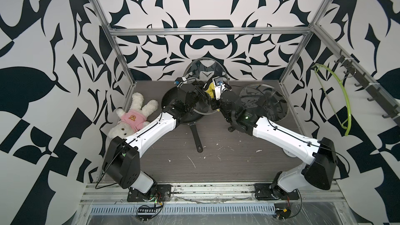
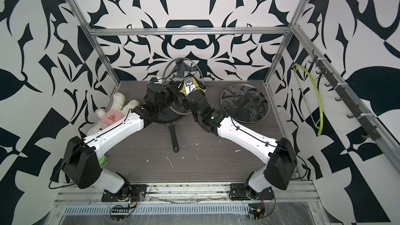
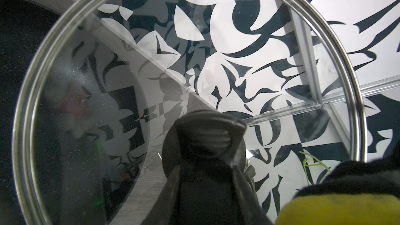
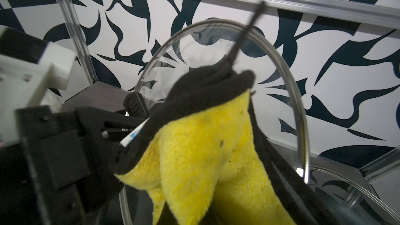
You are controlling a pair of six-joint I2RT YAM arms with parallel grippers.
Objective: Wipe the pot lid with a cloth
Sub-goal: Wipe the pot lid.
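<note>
The lid [image 1: 204, 70] stands nearly upright near the middle of the worktop's back edge, above the pan [image 1: 167, 102]. The left gripper [image 3: 207, 169] is pinching its black knob [image 3: 205, 130], and the glass rises toward the back wall. The right gripper [image 1: 211, 93] is pressed together on the cloth [image 4: 205, 159]. The cloth hangs bunched just beside the knob on the knob's side of the glass, and its black loop [image 4: 255, 20] sticks up across the rim. Whether the cloth actually touches the glass cannot be told. The likeliest trouble is the lid turning in the grip. It is held only at the knob, so a sideways push from the cloth near the rim could swing it round or work it loose, and the glass would fall onto the pan. The two grippers also sit very close together, so a wide wiping stroke could knock one against the other. The loop might snag on the knob or rim. The cloth is only a small bunched wad, so a stroke may miss much of the glass. A second lid [image 1: 263, 102] lies flat toward the back right corner.
</note>
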